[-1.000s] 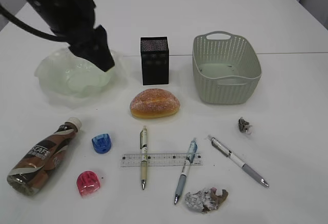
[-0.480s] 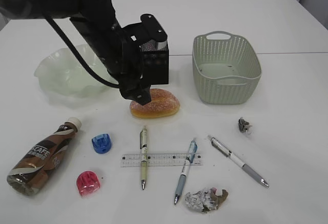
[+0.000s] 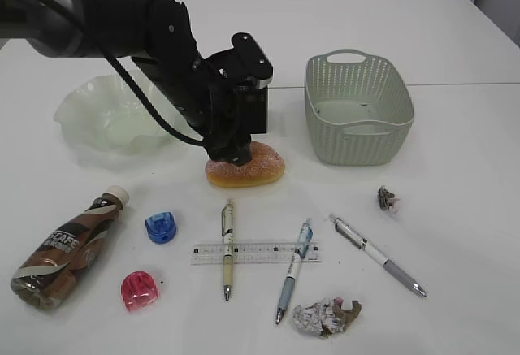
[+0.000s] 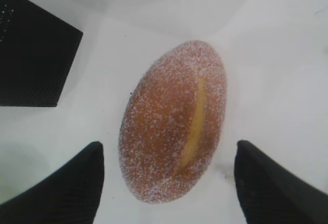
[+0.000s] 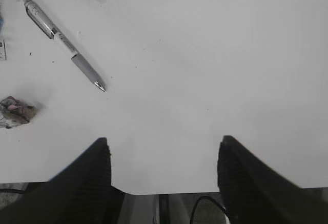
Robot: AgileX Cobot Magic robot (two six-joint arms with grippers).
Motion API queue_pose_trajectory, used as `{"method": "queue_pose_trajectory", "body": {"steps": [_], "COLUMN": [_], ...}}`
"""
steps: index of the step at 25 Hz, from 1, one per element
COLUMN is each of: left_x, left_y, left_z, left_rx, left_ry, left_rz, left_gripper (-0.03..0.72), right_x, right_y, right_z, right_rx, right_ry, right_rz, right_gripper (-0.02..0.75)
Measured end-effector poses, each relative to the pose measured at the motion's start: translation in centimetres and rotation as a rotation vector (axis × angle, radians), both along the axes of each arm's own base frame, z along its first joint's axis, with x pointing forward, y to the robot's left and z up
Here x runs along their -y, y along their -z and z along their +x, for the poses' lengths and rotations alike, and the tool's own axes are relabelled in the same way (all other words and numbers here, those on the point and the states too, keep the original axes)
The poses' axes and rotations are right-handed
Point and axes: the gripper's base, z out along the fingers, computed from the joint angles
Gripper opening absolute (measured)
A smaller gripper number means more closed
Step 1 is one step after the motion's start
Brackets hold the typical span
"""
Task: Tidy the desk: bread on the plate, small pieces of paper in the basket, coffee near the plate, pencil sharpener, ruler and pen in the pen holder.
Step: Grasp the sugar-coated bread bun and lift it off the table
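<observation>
Bread (image 4: 174, 124) between spread jaws, wrist-view only

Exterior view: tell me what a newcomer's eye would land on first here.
The black left arm dominates, reaching in from the upper left with its tool open over the sugared bread roll at the table's middle. Behind the roll stands a black pen holder, with a pale green plate to its left and an empty basket to its right. Pens, a ruler and paper scraps lie scattered in front.

You're looking at a plain white tabletop (image 3: 455, 38), evenly lit, with pale wall panels behind its far edge.
</observation>
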Motion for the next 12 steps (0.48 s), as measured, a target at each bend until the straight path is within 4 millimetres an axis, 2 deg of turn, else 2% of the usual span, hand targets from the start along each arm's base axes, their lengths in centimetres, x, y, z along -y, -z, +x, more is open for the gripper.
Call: {"method": "queue_pose_trajectory", "body": {"steps": [4,12], "left_x": [0.1,1.1], "left_y": [0.9,0.9], "left_z": [0.2,0.6], "left_rx": [-0.005,0.056], "left_ry": [-0.003,-0.025], "left_rz": [0.0,-0.076], "left_gripper": [0.578,0.578], "right_x": [0.0,0.0], "right_y": [0.0,0.3], "right_z": [0.0,0.2], "right_rx": [0.0,-0.012], "right_ry": [0.0,0.0], "right_rz": [0.0,-0.001], "right_gripper": [0.478,0.478]}}
